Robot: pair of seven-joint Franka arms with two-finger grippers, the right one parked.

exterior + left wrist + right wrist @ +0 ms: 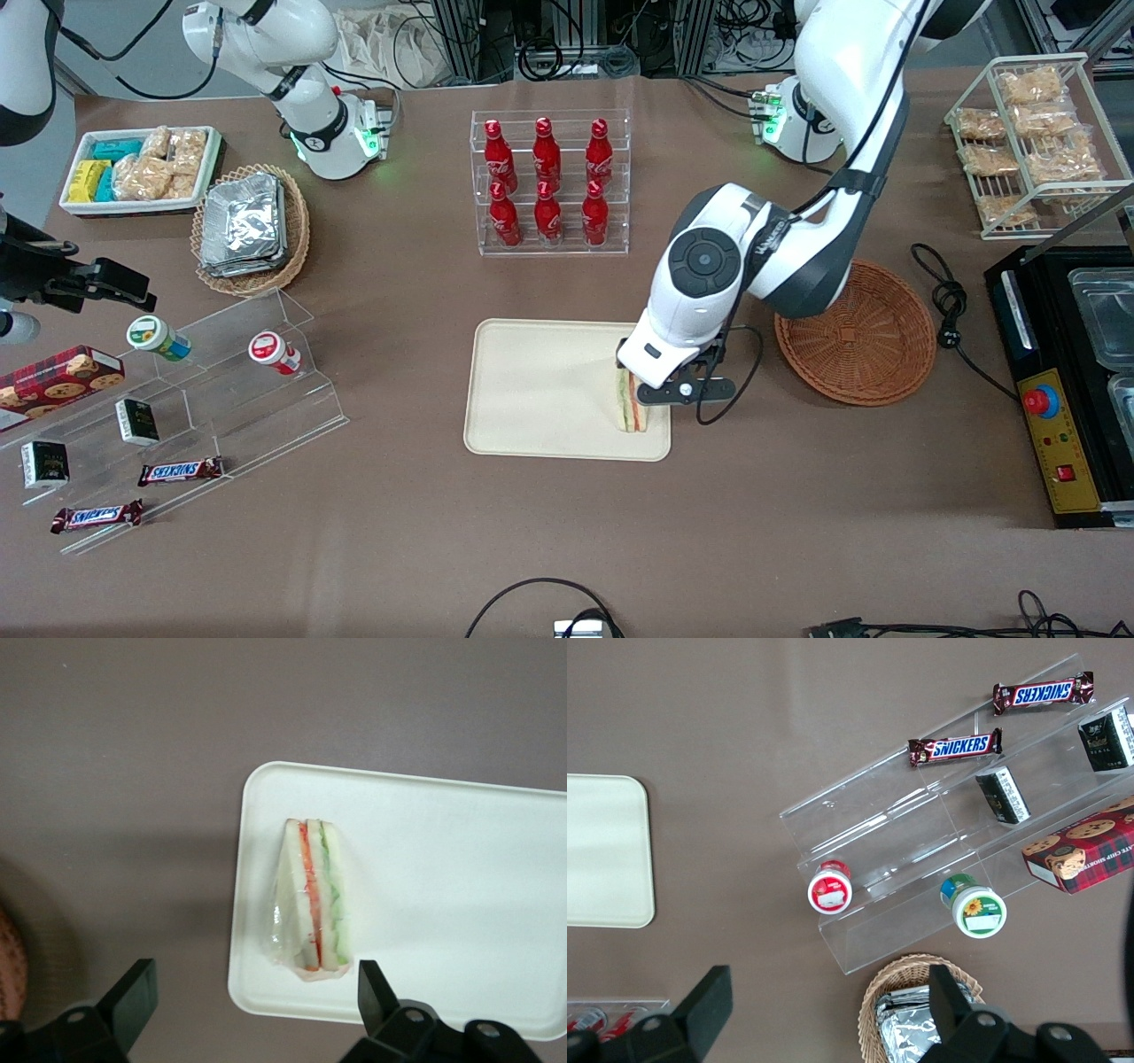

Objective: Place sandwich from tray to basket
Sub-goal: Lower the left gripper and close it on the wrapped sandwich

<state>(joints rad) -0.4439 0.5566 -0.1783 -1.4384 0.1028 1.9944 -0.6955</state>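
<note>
Approach looks nearly done. See sandwich on tray, at its end toward the left arm. See gripper wide, empty, above that end. Need grasp, lift, carry to round basket, slightly farther from front camera, release.

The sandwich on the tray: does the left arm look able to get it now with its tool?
Yes, most likely. The tool hangs open above the edge of the tray, close to the sandwich. Nothing lies over the sandwich, so a small shift and descent should suffice.
</note>
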